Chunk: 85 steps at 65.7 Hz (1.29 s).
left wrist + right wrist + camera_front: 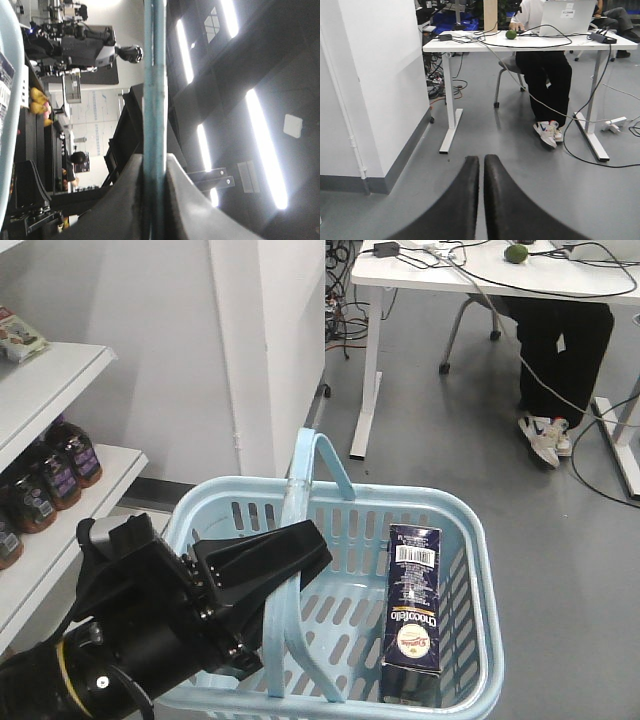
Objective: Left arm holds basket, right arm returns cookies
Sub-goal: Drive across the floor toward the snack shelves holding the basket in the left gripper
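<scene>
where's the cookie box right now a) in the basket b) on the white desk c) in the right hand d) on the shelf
a: the cookies sit inside the basket, and the right hand is shut and empty.

My front camera looks steeply down on the light blue slotted plastic basket (350, 490); left wrist hugs its hoop handle (154, 75), facing the ceiling (240, 60); right wrist looks level at the white desk (470, 46) beyond, also in front view.
</scene>
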{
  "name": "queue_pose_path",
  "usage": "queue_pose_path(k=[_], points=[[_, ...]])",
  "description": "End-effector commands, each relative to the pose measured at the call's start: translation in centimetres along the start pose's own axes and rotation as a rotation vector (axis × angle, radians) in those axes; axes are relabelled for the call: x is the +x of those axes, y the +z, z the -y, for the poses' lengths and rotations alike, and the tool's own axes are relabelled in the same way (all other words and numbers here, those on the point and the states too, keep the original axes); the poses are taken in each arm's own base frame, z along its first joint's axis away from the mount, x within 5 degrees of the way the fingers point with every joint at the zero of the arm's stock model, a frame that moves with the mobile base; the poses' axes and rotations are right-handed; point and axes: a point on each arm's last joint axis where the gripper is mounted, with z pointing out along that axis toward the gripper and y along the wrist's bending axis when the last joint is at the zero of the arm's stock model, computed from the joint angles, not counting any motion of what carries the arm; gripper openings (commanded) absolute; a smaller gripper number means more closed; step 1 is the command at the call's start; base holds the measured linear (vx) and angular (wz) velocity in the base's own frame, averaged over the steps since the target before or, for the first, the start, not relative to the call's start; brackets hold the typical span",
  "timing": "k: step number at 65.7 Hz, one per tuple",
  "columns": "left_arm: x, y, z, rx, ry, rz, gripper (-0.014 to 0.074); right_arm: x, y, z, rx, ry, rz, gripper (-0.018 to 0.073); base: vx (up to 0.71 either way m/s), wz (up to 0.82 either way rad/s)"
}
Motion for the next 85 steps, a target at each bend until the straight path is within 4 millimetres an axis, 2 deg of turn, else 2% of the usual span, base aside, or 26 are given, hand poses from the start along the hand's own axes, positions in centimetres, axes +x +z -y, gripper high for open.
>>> queue_pose_path(k=[1,85], points=[[0.39,0.29,2.88,0.2,0.01,-0.03,-0.0003,-0.11,0.02,0.04,0.006,-0.007,0.067,-0.0011,0.07,0.29],[0.39,0.29,2.88,0.2,0.01,-0.03,-0.0003,-0.09,0.03,0.04,0.006,-0.007,0.065,-0.0011,0.07,0.38]])
